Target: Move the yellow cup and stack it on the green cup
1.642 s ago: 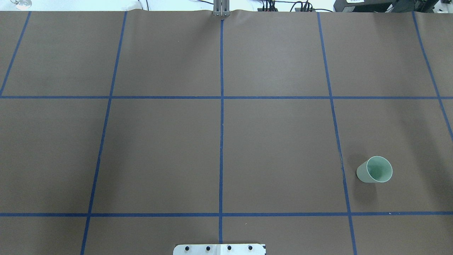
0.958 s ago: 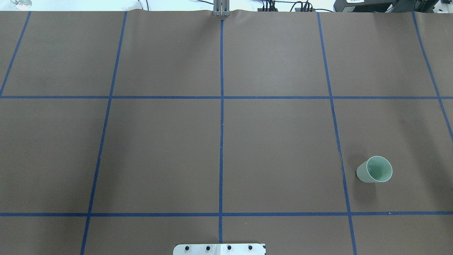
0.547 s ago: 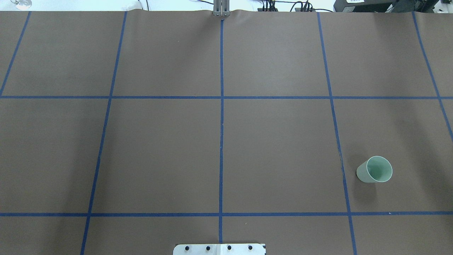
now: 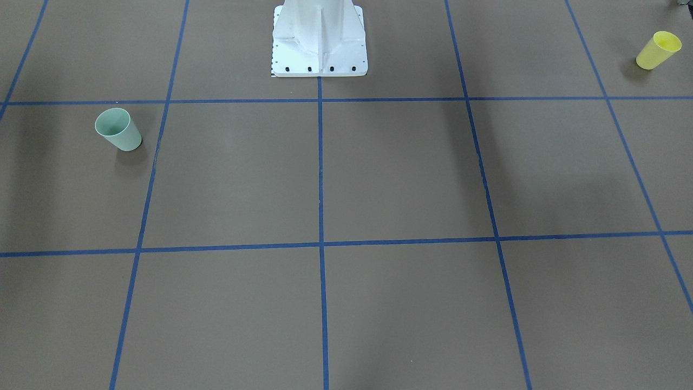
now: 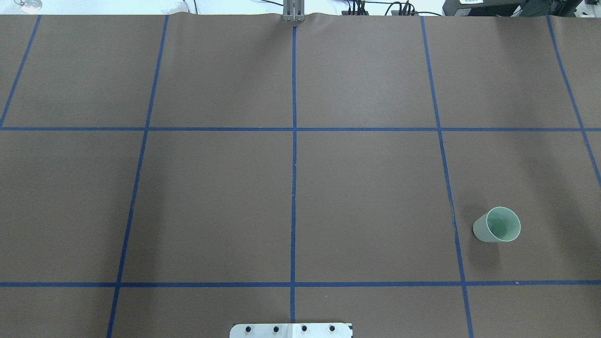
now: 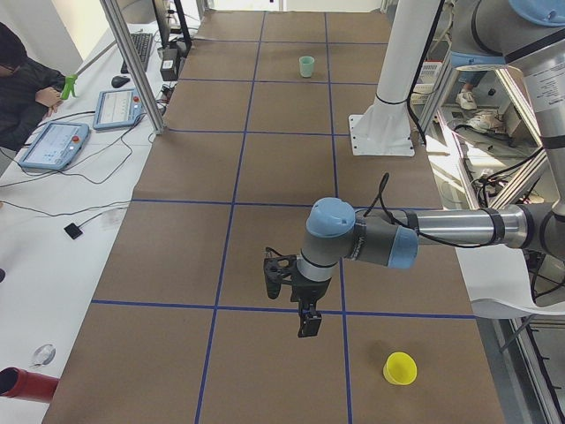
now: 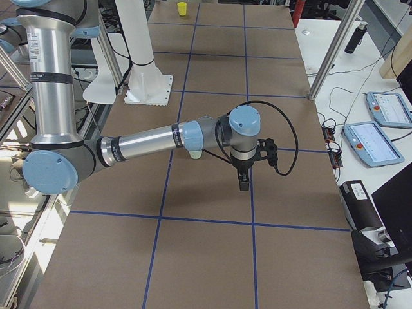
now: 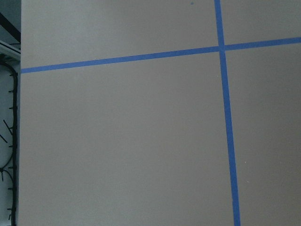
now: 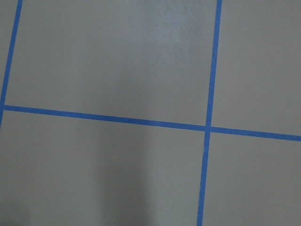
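Observation:
The yellow cup (image 4: 658,50) stands upright near the table's end on my left side; it also shows in the exterior left view (image 6: 400,368) and, far off, in the exterior right view (image 7: 182,8). It is outside the overhead view. The green cup (image 5: 497,225) stands upright on my right side (image 4: 118,129) (image 6: 306,66). My left gripper (image 6: 308,324) hangs above the table, a little way from the yellow cup. My right gripper (image 7: 243,181) hangs above the table beside the green cup (image 7: 195,154), which its arm partly hides. I cannot tell whether either is open or shut. Both wrist views show the table, the left one also its edge and a cable beyond.
The brown table carries a blue tape grid (image 5: 294,129). The white robot pedestal (image 4: 319,49) stands at the middle of my edge. An operator (image 6: 22,84) and tablets (image 6: 53,146) are beyond the far side, with metal posts (image 6: 132,66) (image 7: 331,51) there.

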`<move>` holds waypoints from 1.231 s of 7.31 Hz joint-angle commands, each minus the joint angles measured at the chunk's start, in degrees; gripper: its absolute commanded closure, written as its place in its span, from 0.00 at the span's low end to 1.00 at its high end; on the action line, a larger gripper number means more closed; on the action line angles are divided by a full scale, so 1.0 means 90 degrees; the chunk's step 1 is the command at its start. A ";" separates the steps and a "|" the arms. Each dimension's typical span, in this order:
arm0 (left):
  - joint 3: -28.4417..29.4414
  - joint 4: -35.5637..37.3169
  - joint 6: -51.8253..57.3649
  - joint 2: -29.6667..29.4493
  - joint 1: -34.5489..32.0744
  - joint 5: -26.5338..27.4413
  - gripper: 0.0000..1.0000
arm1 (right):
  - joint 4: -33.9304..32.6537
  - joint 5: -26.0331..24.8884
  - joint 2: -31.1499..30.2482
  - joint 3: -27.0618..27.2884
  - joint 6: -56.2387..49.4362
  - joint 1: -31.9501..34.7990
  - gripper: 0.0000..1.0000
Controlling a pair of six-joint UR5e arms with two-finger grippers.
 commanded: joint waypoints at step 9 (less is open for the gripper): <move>-0.1380 0.3858 -1.1525 0.0652 0.6888 0.2494 0.00 | 0.0212 0.0037 -0.0455 -0.0053 -0.0012 -0.0003 0.00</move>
